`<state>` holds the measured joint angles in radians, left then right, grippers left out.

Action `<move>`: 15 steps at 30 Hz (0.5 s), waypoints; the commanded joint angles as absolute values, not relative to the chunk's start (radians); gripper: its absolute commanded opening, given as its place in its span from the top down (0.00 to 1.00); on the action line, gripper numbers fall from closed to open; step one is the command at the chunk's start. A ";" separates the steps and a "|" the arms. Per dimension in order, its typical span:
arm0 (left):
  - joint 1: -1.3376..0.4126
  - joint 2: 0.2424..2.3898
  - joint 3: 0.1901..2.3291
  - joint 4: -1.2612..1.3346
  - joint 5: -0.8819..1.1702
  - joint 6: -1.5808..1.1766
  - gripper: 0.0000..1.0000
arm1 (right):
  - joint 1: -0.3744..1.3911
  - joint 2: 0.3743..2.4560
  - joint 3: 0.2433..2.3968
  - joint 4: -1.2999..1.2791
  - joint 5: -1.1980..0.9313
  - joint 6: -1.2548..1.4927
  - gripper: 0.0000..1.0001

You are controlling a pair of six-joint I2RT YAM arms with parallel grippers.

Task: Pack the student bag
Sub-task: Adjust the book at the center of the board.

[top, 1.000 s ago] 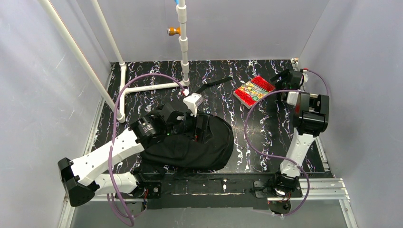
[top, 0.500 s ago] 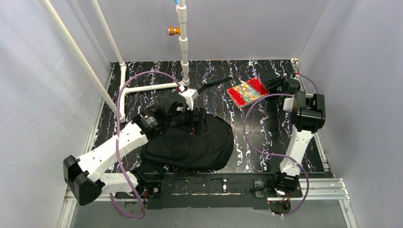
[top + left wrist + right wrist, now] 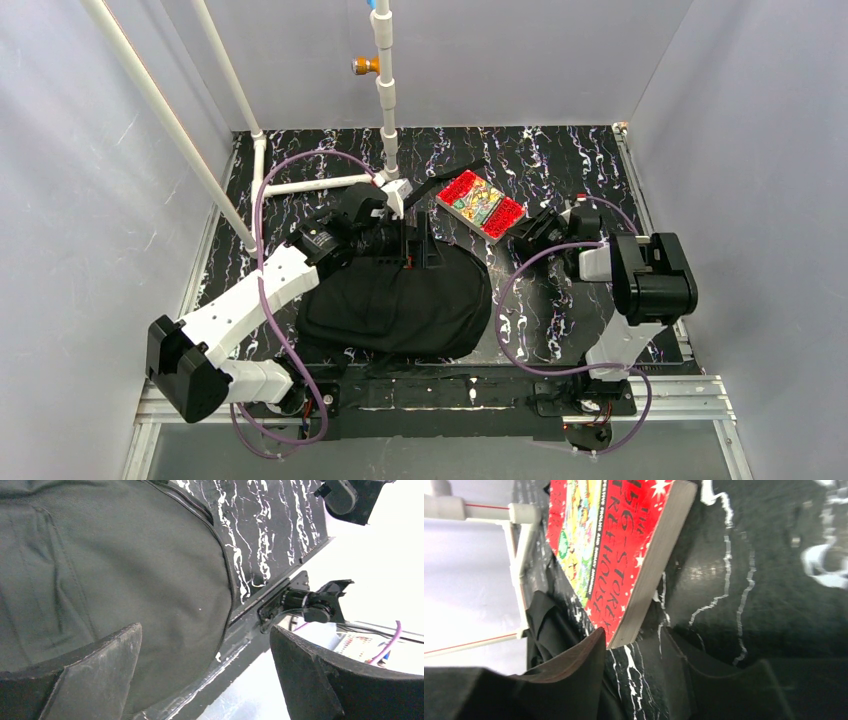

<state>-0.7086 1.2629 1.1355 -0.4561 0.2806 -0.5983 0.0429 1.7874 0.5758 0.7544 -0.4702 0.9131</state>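
The right gripper (image 3: pixel 634 647) has narrowed onto a corner of the red paperback book (image 3: pixel 481 205) and moved it a short way left to just beside the large black fabric backpack (image 3: pixel 400 300) lying mid-table; the left gripper (image 3: pixel 204 630) hovers wide open over the backpack, so loading looks close

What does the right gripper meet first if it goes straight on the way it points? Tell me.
The book: its corner sits between the right gripper's fingers. Past it, probably the bag's black fabric, though depth there is hard to judge.
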 commanded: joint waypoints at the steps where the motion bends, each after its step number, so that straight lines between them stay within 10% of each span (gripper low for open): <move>1: -0.704 1.258 1.104 -0.415 0.358 -0.666 0.01 | 0.018 1.703 0.649 0.449 -0.402 0.772 0.43; 15: -0.704 1.252 1.048 -0.344 0.415 -0.763 0.01 | 0.098 1.652 0.671 0.356 -0.418 0.855 0.22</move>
<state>-0.7086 1.2697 1.0702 -0.3698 0.3798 -0.7361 0.0662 1.6352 0.6830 0.3241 -0.3920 0.7425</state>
